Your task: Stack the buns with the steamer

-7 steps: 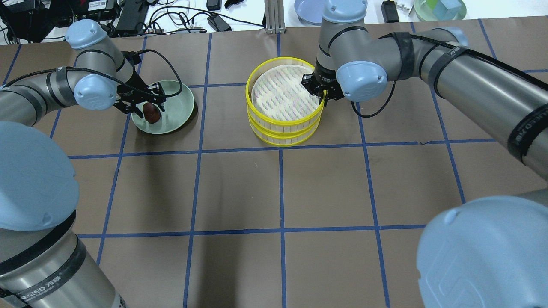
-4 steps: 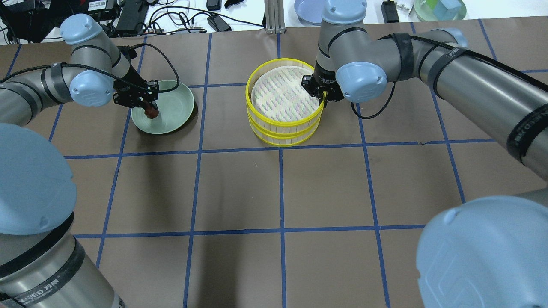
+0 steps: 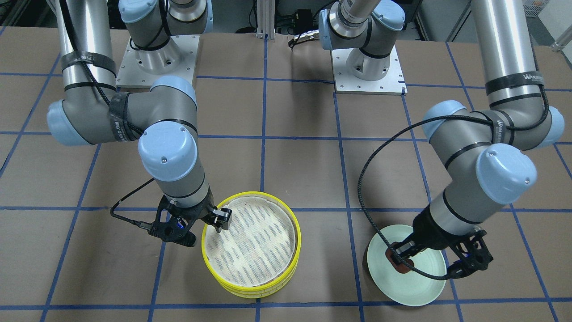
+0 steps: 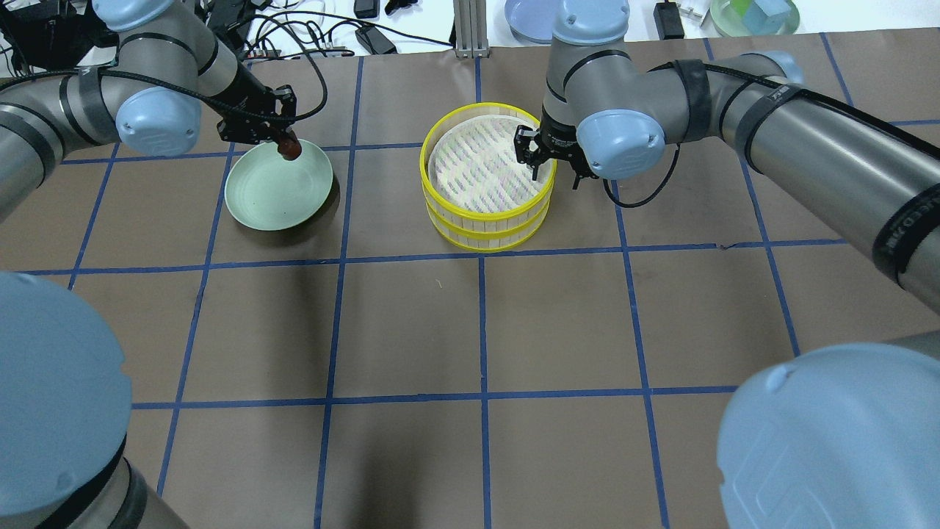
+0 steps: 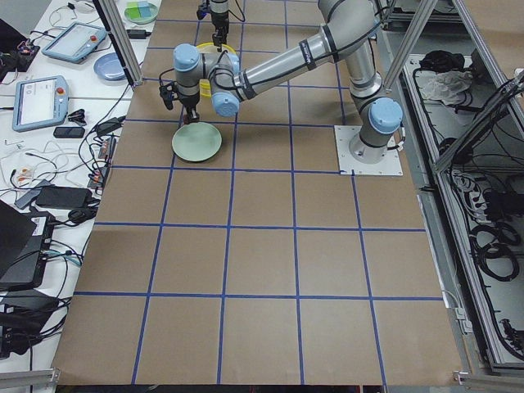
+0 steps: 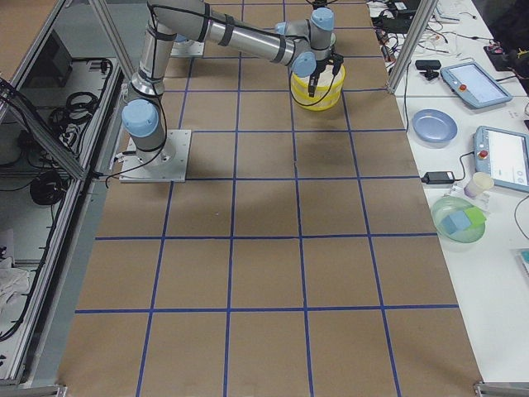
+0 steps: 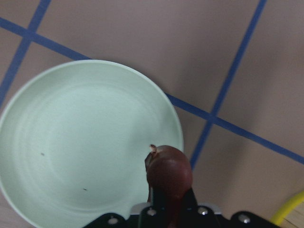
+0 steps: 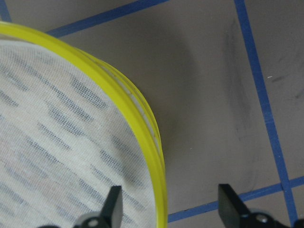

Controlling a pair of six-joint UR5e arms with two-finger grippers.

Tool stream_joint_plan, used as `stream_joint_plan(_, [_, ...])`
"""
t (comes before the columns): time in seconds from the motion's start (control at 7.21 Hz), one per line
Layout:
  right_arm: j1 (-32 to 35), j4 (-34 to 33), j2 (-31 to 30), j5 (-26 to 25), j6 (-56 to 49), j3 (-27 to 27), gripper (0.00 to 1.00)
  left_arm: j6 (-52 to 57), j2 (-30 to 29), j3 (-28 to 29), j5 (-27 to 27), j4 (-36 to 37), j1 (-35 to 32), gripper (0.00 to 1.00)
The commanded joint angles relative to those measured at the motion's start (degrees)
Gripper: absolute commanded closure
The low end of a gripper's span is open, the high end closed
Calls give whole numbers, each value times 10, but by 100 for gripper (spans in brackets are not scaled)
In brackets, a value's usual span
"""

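Note:
Two yellow-rimmed steamer tiers [image 4: 477, 165] stand stacked at the table's middle back, and the top liner is bare. They also show in the front view [image 3: 250, 246] and in the right wrist view [image 8: 57, 142]. My right gripper [image 4: 545, 159] is open, its fingers astride the top tier's right rim [image 8: 171, 204]. My left gripper [image 4: 283, 143] is shut on the dark brown bun [image 4: 288, 148], held above the far edge of the pale green plate [image 4: 272, 195]. The bun also shows in the left wrist view [image 7: 168, 171]. The cream-white bun is out of view.
A blue plate [image 4: 530, 18], a green bowl with blocks [image 4: 753, 15], an aluminium post [image 4: 470, 29] and cables [image 4: 308, 33] lie beyond the table's far edge. The arm bases [image 3: 368, 67] stand at the robot's side.
My left gripper has lifted the brown bun off the plate and moved it toward the far edge. My right gripper's fingers have spread apart at the steamer's rim.

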Motion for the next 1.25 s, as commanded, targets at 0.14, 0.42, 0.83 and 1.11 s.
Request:
stream_joint_plan(0.14, [-30,90,-108,0,-133,-6,0,-161,23,1,-71,24,-95,100])
stream_joint_plan(0.42, [-77,173,-200,4,-228,-6,0,-212,8,-10,-146,45,-137,98])
stream_joint_plan(0.83, [-83,204,-278,7,-317,-5,0,-250,0,-10,-151,50,-171,5])
stream_joint_plan(1.11, [-81,206,-283,6,-311,-2,0,-249,1,-6,-151,53,-171,0])
